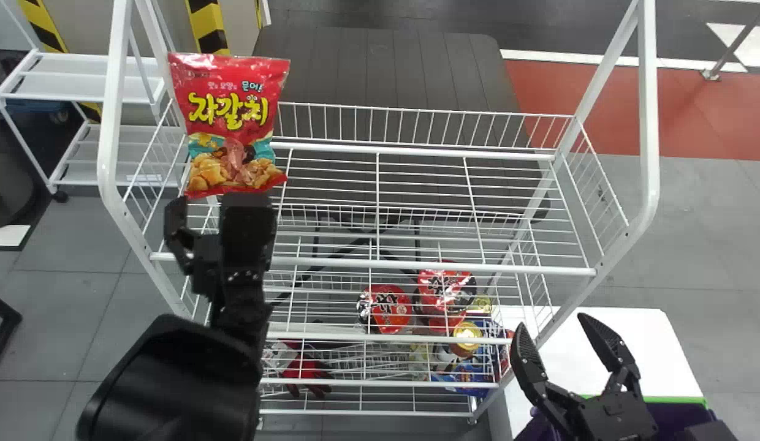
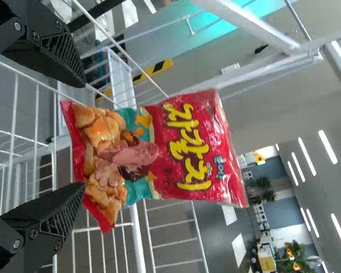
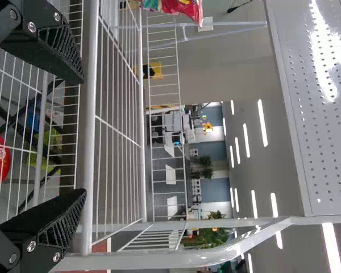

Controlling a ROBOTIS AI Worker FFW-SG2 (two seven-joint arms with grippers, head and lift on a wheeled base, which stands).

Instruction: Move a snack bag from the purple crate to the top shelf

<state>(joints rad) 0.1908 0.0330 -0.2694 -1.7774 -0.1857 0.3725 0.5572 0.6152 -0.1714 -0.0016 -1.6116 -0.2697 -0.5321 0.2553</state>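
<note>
Purple crate (image 1: 680, 416) is sitting at lower right of the head view, partly hidden under the right arm. Right tool (image 1: 553, 324) is hanging just above it in the frame, fingers spread, holding nothing. White worktop (image 1: 668, 343) is showing right behind the crate.

Left arm is coming in from the bottom edge, left of centre. Left tool (image 1: 212, 207) is hanging at the left end of the rack's top shelf (image 1: 423, 265), fingers spread, not pinching the bag.

Snack bag (image 1: 233, 125) is standing upright just past those fingertips, upper left of the frame, at the left end of the top shelf. Printed front is facing the robot, bottom edge lying close to the fingertips. Can't tell if fingers are touching it.

Lower levels are showing through the wire: two red round packs (image 1: 386, 309) are sitting right of centre, a yellow-lidded container (image 1: 466, 338) is sitting below them to the right, red gloves (image 1: 303, 370) are lying lower, near centre.

Farther back, a dark table (image 1: 386, 73) is standing behind the rack at top centre, and a small white shelf unit (image 1: 86, 76) is standing at upper left.
</note>
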